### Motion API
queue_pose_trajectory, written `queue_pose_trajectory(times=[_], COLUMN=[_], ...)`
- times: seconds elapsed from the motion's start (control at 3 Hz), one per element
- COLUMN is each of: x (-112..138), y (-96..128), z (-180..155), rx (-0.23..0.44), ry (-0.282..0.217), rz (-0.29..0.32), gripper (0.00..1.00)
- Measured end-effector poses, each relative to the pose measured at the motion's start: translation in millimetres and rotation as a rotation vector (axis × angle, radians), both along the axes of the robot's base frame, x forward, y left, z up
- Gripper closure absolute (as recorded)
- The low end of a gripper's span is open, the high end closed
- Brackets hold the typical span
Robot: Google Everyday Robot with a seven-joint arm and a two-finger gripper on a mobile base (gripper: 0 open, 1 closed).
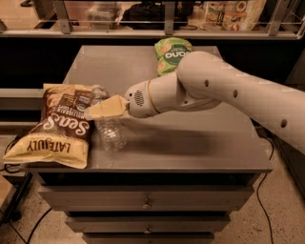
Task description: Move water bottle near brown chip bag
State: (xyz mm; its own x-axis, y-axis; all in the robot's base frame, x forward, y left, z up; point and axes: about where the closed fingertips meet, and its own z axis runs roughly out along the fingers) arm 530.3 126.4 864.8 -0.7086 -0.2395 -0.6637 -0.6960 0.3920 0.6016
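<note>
The water bottle (109, 132) is clear and ribbed. It lies tilted on the grey cabinet top (190, 138), its side touching the right edge of the brown chip bag (59, 125). My gripper (96, 113) reaches in from the right and is open at the bottle's upper part, with its pale yellow fingers (108, 107) across it. The bottle's cap end is partly hidden behind the fingers and the bag. The brown bag lies flat at the front left corner and overhangs the edge.
A smaller green chip bag (171, 53) lies at the back of the cabinet top, behind my arm. A shelf rail with goods (228, 12) runs behind. Drawers (147, 202) are below the front edge.
</note>
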Motion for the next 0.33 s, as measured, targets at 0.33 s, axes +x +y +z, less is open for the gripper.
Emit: queue_pose_trajectory(times=[0.33], x=[-0.8], y=[0.9], z=[0.2], rx=[-0.001], ry=[-0.001], rz=[0.002], gripper=[0.0])
